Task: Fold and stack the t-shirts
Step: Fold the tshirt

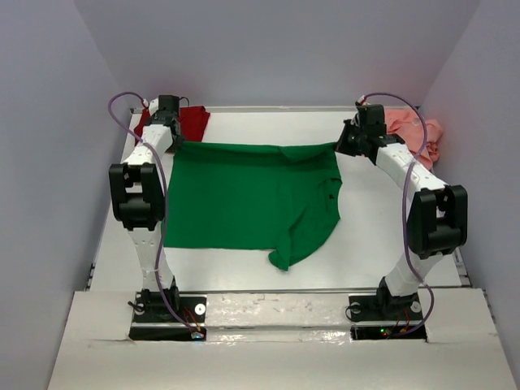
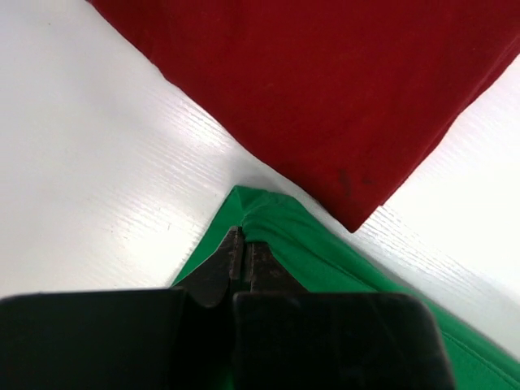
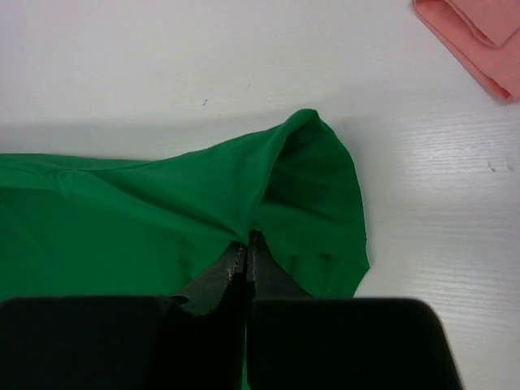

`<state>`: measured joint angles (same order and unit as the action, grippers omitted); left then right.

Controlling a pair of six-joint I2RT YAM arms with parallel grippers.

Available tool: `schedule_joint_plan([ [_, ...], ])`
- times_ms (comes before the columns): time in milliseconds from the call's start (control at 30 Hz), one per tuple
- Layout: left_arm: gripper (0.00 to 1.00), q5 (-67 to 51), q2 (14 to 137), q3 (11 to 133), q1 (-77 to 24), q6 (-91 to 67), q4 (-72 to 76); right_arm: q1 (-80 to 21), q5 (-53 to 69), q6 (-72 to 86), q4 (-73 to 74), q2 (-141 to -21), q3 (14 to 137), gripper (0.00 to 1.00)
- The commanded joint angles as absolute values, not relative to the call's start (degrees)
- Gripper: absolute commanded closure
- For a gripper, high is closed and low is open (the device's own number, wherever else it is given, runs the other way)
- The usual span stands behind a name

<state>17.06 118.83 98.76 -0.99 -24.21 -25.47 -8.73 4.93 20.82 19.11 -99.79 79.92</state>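
The green t-shirt point(image 1: 244, 195) lies spread over the middle of the white table, its far edge stretched between both grippers. My left gripper point(image 1: 176, 143) is shut on the shirt's far left corner point(image 2: 260, 215); in the left wrist view the gripper point(image 2: 242, 236) pinches that green cloth. My right gripper point(image 1: 341, 146) is shut on the far right corner point(image 3: 301, 179); the right wrist view shows the gripper point(image 3: 246, 240) closed on the fabric. A folded dark red t-shirt point(image 1: 191, 122) point(image 2: 325, 89) sits at the far left. A salmon pink t-shirt point(image 1: 414, 134) point(image 3: 479, 41) lies at the far right.
Grey walls close in the table point(image 1: 382, 227) on the left, right and back. A sleeve of the green shirt point(image 1: 296, 244) hangs toward the front. The arm bases stand on a plate point(image 1: 276, 313) at the near edge.
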Motion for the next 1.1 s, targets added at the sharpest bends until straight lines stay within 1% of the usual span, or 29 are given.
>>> schedule_joint_plan([
  [0,1.00,18.46,113.73,98.26,-0.62,-23.38,-26.28,-9.05,5.36,21.36,18.81,-95.89,78.31,1.00],
  [400,1.00,14.86,110.13,91.33,-0.62,-23.82,-25.40,-9.58,7.03,22.50,20.48,-91.67,73.66,1.00],
  [600,1.00,15.03,109.07,88.25,-0.62,-23.47,-25.40,-10.11,7.56,23.03,21.27,-90.00,71.98,1.00],
  [1067,1.00,15.82,108.11,85.69,-0.62,-22.50,-25.93,-12.30,8.79,24.70,23.64,-86.48,67.59,1.00],
])
